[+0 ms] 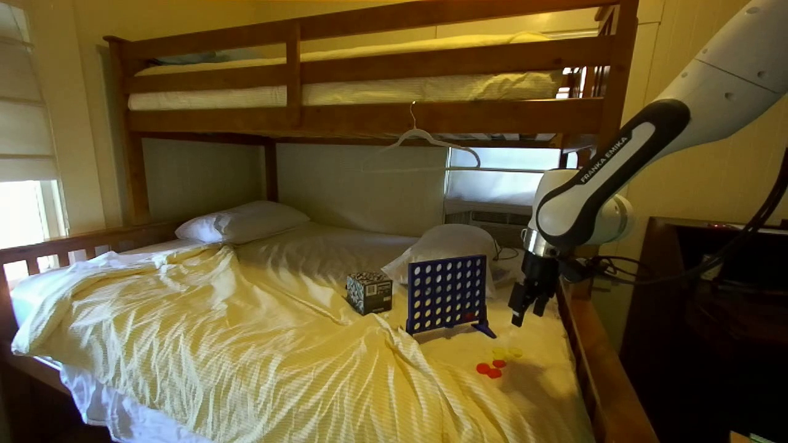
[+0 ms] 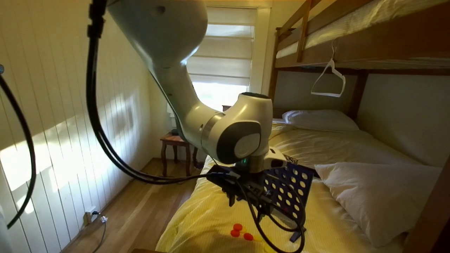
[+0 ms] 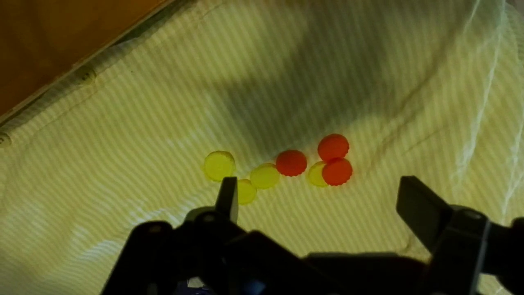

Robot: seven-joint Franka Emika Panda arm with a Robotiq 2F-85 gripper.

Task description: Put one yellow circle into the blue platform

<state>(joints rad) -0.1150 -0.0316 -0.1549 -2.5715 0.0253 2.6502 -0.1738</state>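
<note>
Presently, gripper [image 1: 528,312] beside the blue platform [image 1: 444,291], jaws wide apart

Platform upright on the bed [image 1: 277,344]. Gripper hangs off one end of the platform, above the bed. Four yellow circles [image 3: 265,176] lie near the platform, on the gripper's side, one partly under a red disc [image 3: 337,172]; two more red discs [image 3: 291,163] just beside. Near the platform, away from the gripper: dark patterned box [image 1: 369,293].

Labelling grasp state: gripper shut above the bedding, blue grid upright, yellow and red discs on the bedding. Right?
Gripper state is wrong: it's open, not shut. The wrist view shows its fingers wide apart. The rest holds: it's above the bedding, blue grid upright, yellow discs and red discs on the bedding.
</note>
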